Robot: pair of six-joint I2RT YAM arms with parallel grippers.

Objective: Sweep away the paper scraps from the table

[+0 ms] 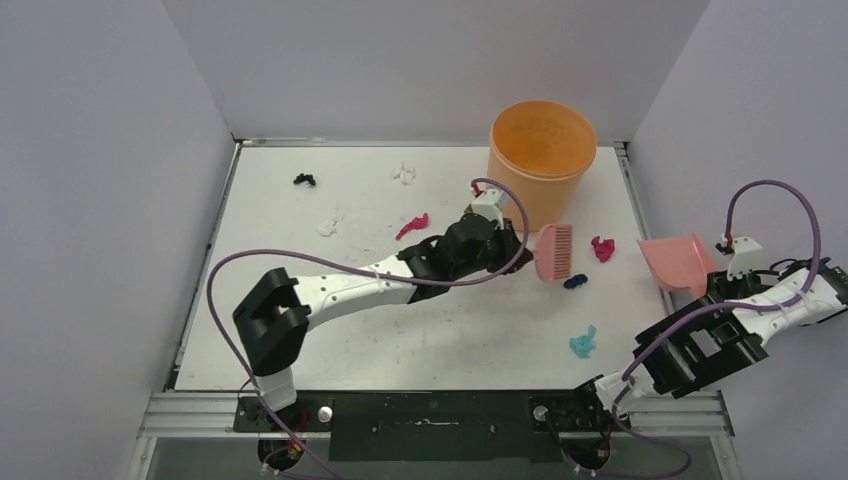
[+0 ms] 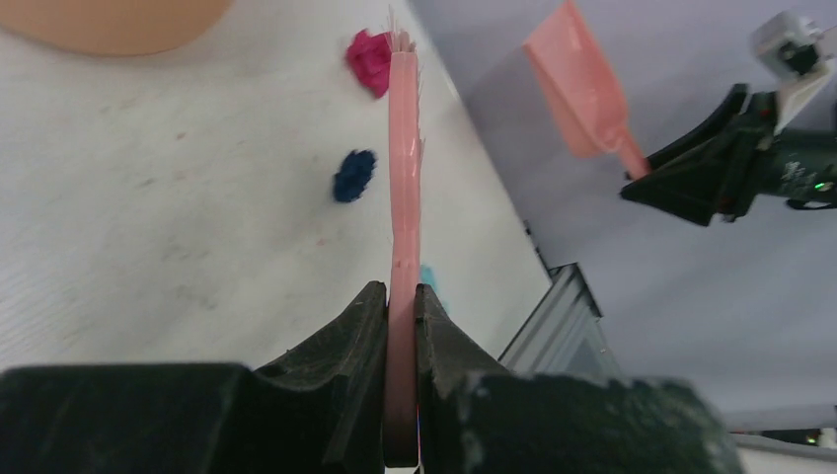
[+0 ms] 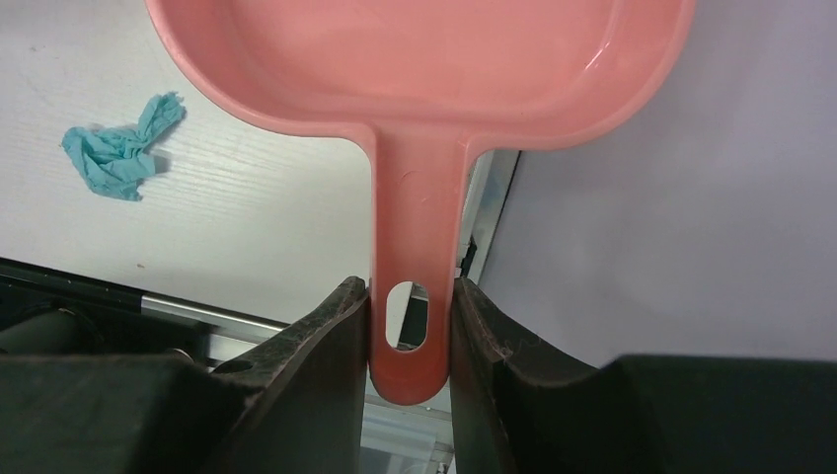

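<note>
My left gripper (image 1: 520, 247) is shut on the handle of the pink hand brush (image 1: 553, 251), also in the left wrist view (image 2: 403, 178), held right of centre above the white table (image 1: 400, 340). Paper scraps lie around it: magenta (image 1: 602, 248), dark blue (image 1: 575, 282), light blue (image 1: 583, 343), magenta (image 1: 411, 226), white (image 1: 328, 227), white (image 1: 404, 174), black (image 1: 304, 180). The left wrist view shows the dark blue scrap (image 2: 353, 175) and a magenta scrap (image 2: 370, 59). My right gripper (image 3: 410, 316) is shut on the handle of the pink dustpan (image 1: 676, 263) at the table's right edge.
An orange bucket (image 1: 541, 160) stands at the back right, just behind the brush. Grey walls close in the left, back and right sides. A metal rail (image 1: 430, 410) runs along the near edge with both arm bases.
</note>
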